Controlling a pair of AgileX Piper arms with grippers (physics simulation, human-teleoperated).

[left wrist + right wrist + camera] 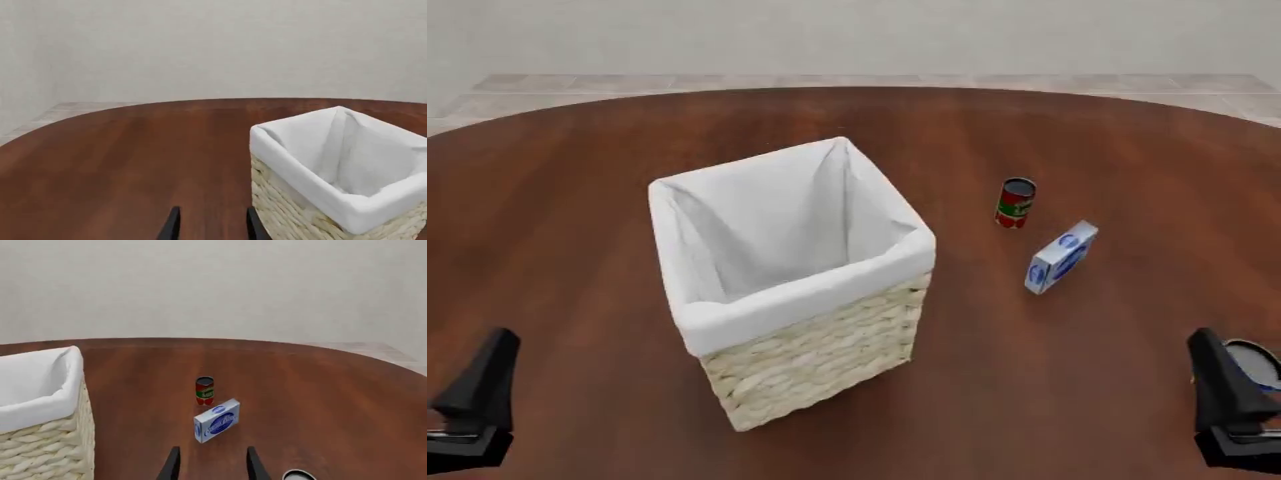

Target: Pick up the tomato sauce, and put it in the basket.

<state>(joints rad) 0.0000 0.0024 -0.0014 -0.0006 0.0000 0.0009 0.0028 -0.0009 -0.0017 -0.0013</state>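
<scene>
- Both of my grippers are hovering low at the near edge of the wooden table (587, 200): left gripper (209, 224) and right gripper (209, 464), each with fingers spread apart and gripping nothing.
- Just beside my right gripper, a can (1254, 365) with a metallic top is peeking in.
- Next, the basket (807, 355) is standing upright left of centre.
- Farther right, a blue-and-white box (1060, 257) is sitting.
- Just beyond it, the tomato sauce (1014, 203) is standing upright, well apart from the basket.

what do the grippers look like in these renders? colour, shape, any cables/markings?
Both the left gripper and right gripper are plain matte black: two thin, flat, tapered fingers each. In the front view they show as dark angular wedges. No cables, labels or markings visible.
</scene>
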